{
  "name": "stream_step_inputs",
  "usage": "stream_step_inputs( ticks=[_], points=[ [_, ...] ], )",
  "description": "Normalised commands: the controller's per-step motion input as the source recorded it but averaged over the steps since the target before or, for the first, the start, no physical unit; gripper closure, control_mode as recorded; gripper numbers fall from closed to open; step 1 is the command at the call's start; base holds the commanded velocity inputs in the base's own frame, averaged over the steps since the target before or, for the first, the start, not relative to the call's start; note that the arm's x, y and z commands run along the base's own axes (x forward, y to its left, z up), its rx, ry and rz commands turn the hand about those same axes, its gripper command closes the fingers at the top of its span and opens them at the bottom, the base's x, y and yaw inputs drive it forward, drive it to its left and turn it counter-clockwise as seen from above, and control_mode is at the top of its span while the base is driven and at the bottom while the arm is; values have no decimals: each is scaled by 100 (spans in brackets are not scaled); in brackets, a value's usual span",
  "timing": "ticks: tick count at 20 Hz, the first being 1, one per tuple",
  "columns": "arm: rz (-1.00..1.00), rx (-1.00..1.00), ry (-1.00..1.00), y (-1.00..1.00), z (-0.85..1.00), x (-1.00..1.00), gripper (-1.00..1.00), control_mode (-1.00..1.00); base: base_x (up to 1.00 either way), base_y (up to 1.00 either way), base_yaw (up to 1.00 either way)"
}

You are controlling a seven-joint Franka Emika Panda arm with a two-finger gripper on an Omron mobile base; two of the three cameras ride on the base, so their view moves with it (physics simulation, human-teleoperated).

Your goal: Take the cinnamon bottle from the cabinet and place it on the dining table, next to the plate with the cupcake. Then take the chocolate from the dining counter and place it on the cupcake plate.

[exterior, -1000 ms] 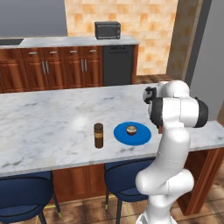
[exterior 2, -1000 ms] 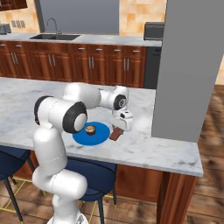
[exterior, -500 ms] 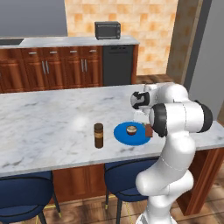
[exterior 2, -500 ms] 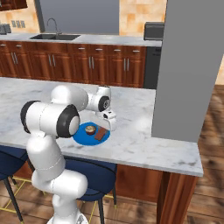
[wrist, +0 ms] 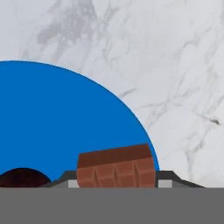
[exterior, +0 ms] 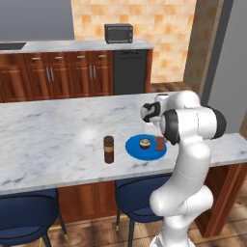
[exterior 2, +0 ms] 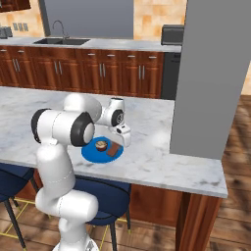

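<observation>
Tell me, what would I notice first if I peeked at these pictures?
The big white robot arm bending over the marbled dining table, its jaws holding the chocolate just over the edge of the bright blue plate. On that plate sits the little cupcake, and the dark cinnamon bottle stands upright on the table just beside the plate.

You are viewing the dining table (exterior: pixel 58 140) and blue plate (exterior: pixel 137 148) from behind-left and behind-right of the arm, both base cameras angling forward and down, while the hand camera is looking close at the plate's rim.
</observation>
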Motion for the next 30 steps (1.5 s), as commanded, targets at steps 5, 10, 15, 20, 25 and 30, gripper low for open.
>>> stream_step_inputs(
  ticks=[5, 10, 15, 20, 25, 30],
  points=[
    [0, 0, 0, 16, 0, 13, -100, -100, 0, 0, 0],
    [0, 0, 0, 0, 5, -2, -100, -100, 0, 0, 0],
    [0, 0, -2, 0, 59, -24, -100, -100, 0, 0, 0],
    [1, 0, -5, 4, 91, -48, -100, -100, 0, 0, 0],
    [4, -7, -12, 30, 79, -65, -100, -100, 0, 0, 0],
    [6, -14, -17, 61, 70, -83, -100, -100, 0, 0, 0]
  ],
)
